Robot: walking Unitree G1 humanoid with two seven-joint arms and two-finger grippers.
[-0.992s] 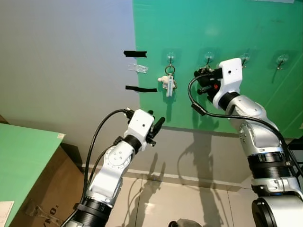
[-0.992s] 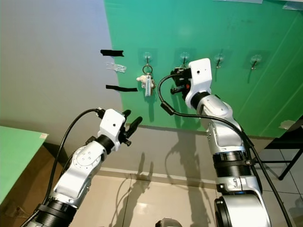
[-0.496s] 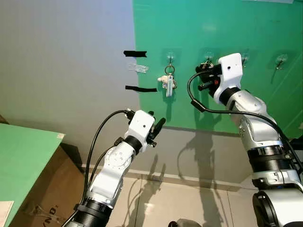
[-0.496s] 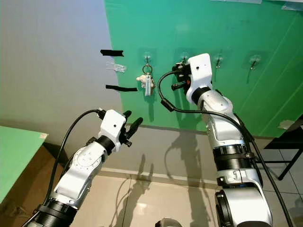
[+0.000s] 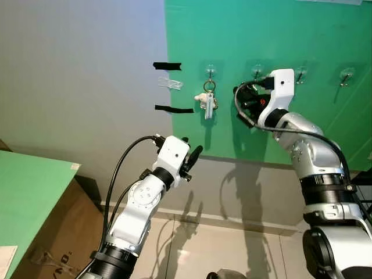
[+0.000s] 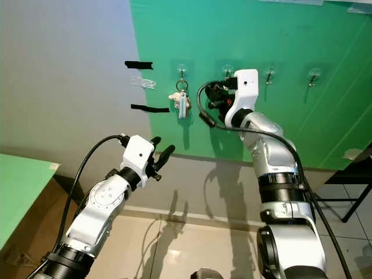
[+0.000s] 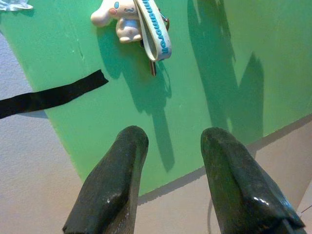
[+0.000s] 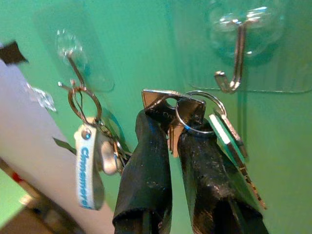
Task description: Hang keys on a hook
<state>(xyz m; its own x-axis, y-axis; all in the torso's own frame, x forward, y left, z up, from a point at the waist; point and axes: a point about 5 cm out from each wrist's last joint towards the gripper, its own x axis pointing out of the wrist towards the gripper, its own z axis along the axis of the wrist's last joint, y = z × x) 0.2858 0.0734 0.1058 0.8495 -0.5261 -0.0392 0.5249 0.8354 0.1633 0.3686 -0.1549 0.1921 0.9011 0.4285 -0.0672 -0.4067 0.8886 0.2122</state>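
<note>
Nearest, at 7 o'clock in the head view: left gripper [image 5: 193,158] raised on its silver arm, jaws released and apart, grasping nothing, aimed up at the green board [image 5: 290,128]. From its wrist, two black fingers [image 7: 114,190] spread wide before the board's lower edge.

Farther, at 2 o'clock: right gripper [image 8: 168,127] lifted against the board, jaws clenched on the keys [image 8: 187,114], pinching the silver key heads where the ring passes through. One key blade dangling off the ring toward 5 o'clock in the wrist view. Keys just below a clear suction hook [image 8: 237,53], ring near the hook's tip but not over it.

Farthest, flat on the wall: second key bunch [image 5: 207,102] already hung from the neighbouring hook [image 5: 210,72] at 12 o'clock, with a small white plush charm and a white-and-blue strap. Two more hooks in the same row toward 2 o'clock. Two black tape strips [image 5: 174,108] at 11 o'clock, across the board's edge and the grey wall [image 5: 75,87].
</note>
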